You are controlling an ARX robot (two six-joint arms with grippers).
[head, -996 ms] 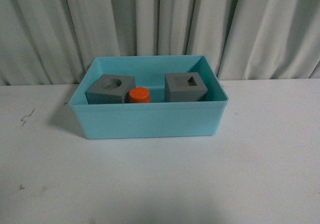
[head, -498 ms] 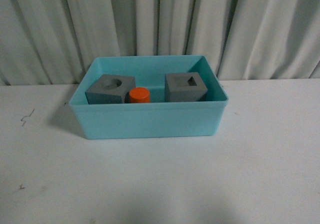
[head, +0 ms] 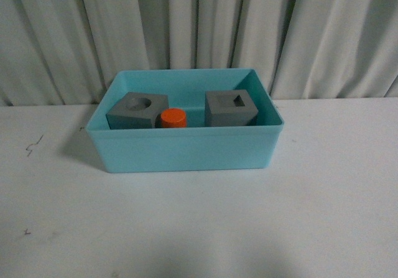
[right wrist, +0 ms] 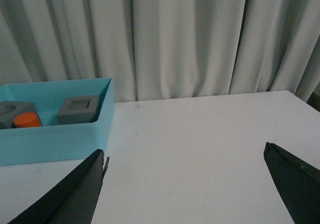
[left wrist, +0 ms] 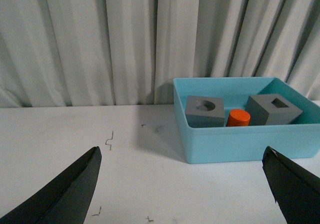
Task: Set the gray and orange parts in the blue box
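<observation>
Inside the blue box (head: 186, 150): two gray cubes (head: 138, 111), one orange cylinder (head: 174, 117).

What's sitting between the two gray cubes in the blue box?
The orange cylinder, right beside the round-hole cube, with a gap before the square-hole cube. The front view shows it best.

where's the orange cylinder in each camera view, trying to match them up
Front view: orange cylinder in the blue box, between the two gray cubes, against the left one.
Left wrist view: orange cylinder in the box, right of centre, between the cubes.
Right wrist view: orange cylinder at the far left edge, inside the box.
Shared landmark: gray cube with the square recess.
</observation>
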